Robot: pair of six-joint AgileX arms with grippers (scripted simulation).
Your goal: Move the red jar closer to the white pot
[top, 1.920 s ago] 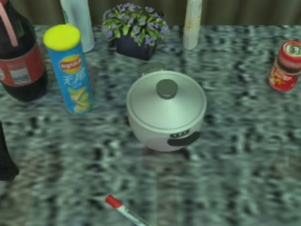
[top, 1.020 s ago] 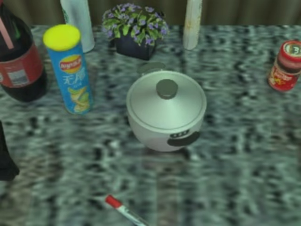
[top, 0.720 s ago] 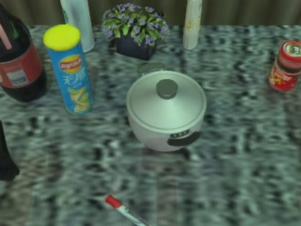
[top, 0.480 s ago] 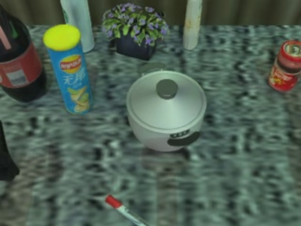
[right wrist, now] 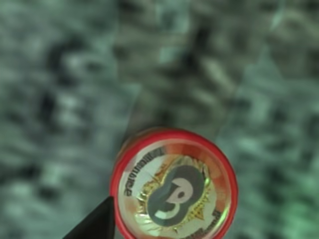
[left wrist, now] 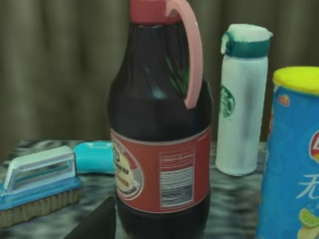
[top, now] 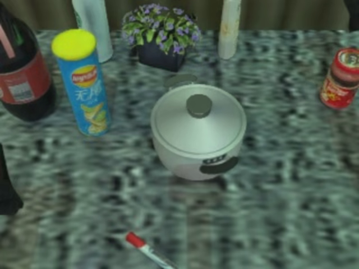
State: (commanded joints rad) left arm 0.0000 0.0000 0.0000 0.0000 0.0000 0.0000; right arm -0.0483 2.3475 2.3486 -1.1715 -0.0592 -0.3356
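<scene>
The red jar (top: 340,77) stands upright at the table's far right edge, well apart from the white pot (top: 198,131) in the middle. The pot wears its domed lid with a grey knob. A dark part of my right arm (top: 353,12) shows in the top view's upper right corner. The right wrist view looks straight down on the jar's red lid (right wrist: 173,191). One dark finger (right wrist: 94,226) stands beside that lid without touching it, and the gripper is open. My left arm (top: 7,190) is parked at the table's left edge, open.
A big dark soda bottle (top: 22,78) and a blue chips can (top: 84,84) stand at the left. A flower pot (top: 161,36) and two white bottles (top: 92,25) (top: 230,28) line the back. A red-capped marker (top: 146,249) lies near the front. A blue brush (left wrist: 37,181) lies behind the soda bottle.
A dark part of my right arm has come into the top view's upper right corner, above the red jar. The jar, the pot and the left arm have not moved.
</scene>
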